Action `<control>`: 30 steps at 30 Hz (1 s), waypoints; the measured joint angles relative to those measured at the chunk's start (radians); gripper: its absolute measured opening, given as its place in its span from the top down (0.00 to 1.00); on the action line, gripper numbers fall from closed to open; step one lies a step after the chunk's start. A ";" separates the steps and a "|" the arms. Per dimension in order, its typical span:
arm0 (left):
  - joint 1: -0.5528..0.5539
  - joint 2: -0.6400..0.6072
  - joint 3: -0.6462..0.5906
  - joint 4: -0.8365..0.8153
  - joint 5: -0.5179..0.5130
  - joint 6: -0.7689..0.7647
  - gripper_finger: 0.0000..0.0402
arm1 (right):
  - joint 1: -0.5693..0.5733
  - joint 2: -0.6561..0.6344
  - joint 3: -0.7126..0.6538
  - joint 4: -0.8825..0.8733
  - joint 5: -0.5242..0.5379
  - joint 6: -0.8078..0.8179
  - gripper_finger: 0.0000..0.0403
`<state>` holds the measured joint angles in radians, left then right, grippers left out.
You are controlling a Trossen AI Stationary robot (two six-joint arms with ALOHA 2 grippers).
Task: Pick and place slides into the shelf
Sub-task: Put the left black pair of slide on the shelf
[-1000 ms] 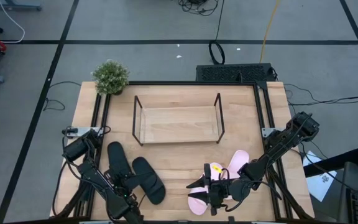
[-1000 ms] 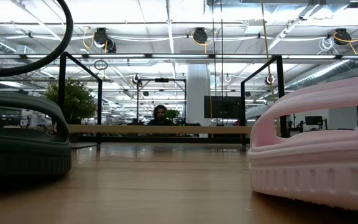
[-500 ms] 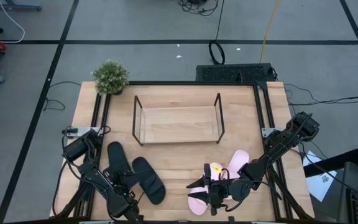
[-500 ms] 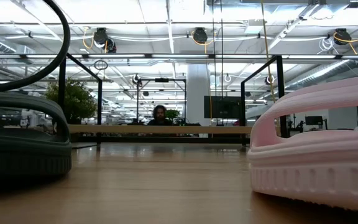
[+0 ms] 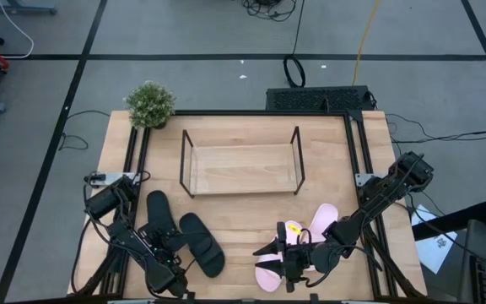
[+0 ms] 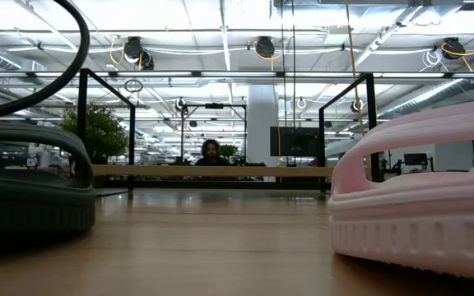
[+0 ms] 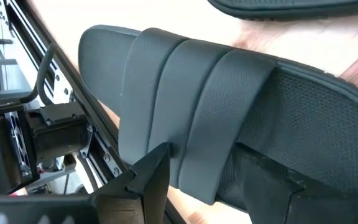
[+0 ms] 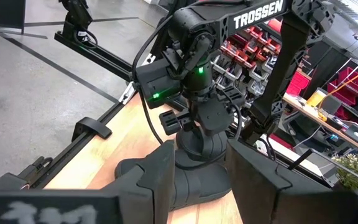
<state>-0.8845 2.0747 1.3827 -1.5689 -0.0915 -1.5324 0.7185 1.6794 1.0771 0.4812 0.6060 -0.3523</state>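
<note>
Bare table (image 5: 243, 219) between my grippers and the shelf (image 5: 241, 160), its wire frame rimming the opening, plant (image 5: 149, 104) at the far left corner

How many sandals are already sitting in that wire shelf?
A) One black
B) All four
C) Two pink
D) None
D: in the high view the shelf shows only its bare wooden base, while the black slides and the pink slides lie on the table in front of it.
</note>
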 joint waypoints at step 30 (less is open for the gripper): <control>0.001 0.000 -0.011 -0.004 -0.036 0.018 0.99 | -0.025 0.000 0.000 -0.005 -0.001 0.053 0.67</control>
<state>-0.8833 2.0750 1.3720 -1.5730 -0.1278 -1.5145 0.6937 1.6794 1.0771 0.4767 0.6053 -0.2996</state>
